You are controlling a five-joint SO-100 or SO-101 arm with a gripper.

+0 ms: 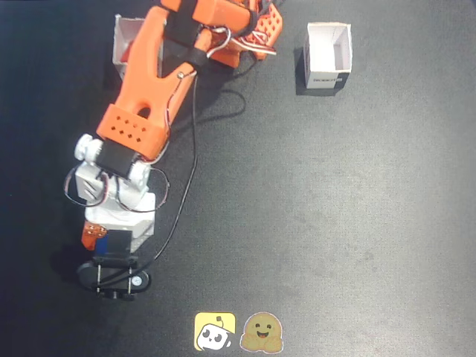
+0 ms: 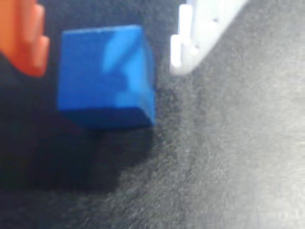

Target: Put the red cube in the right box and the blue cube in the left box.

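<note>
The blue cube (image 2: 105,76) rests on the dark table between my two fingers. In the wrist view the orange finger (image 2: 26,43) is just left of it and the white finger (image 2: 183,47) is to its right, with a small gap on each side. My gripper (image 2: 105,64) is open around the cube. In the fixed view the gripper (image 1: 111,242) is at the lower left, with a bit of the blue cube (image 1: 117,241) showing under it. The left box (image 1: 125,41) is partly hidden by the arm; the right box (image 1: 328,53) stands open at the top. A bit of the red cube shows in the left box.
The orange arm (image 1: 149,82) stretches from the top middle down to the lower left, with black cables (image 1: 190,171) trailing beside it. Two stickers (image 1: 238,332) lie at the table's bottom edge. Dark bare table (image 1: 335,223) spreads across the right half.
</note>
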